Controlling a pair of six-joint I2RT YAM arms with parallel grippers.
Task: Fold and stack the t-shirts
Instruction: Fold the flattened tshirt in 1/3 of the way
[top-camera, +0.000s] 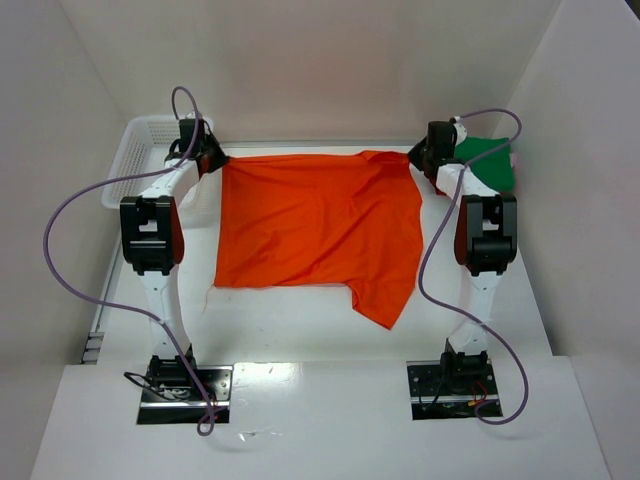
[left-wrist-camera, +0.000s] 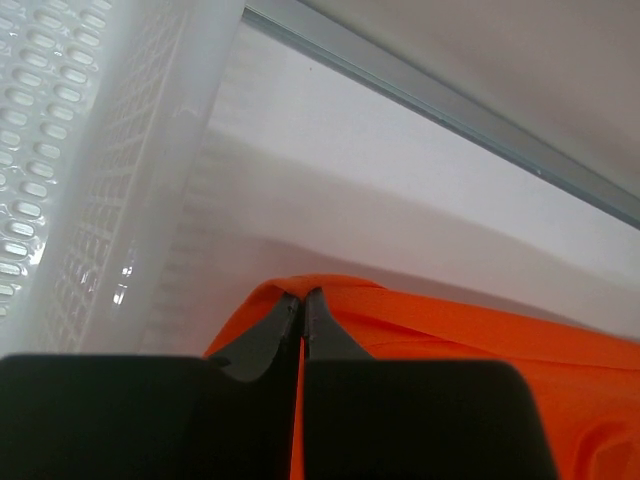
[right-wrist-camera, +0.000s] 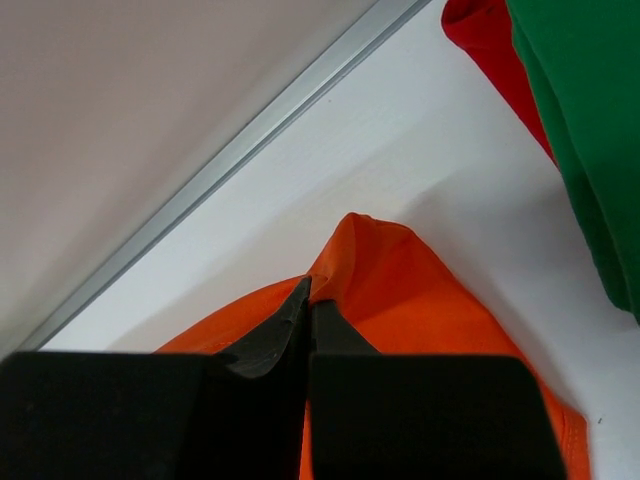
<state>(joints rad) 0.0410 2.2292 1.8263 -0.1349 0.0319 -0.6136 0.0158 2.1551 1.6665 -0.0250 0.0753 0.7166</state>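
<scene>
Beside the white basket (top-camera: 125, 165), the left gripper (left-wrist-camera: 302, 296) is clamped on one far corner of the orange t-shirt (top-camera: 310, 225) — spread mid-table, not yet folded. The right gripper (right-wrist-camera: 308, 290) pinches the other far corner. Far right, a green t-shirt (top-camera: 492, 162) and a red t-shirt (right-wrist-camera: 485, 45) lie folded — the stack seems begun.

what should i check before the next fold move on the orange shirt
1. Left tool shut on a far corner of the orange t-shirt: ok
2. Right tool shut on the other far corner: ok
3. Near edge even: not ok, a flap juts out at the near right
4. Green t-shirt apart from the orange one: ok
5. Basket apart from the left tool: ok
6. Layers pinched in each grip: cannot tell
</scene>
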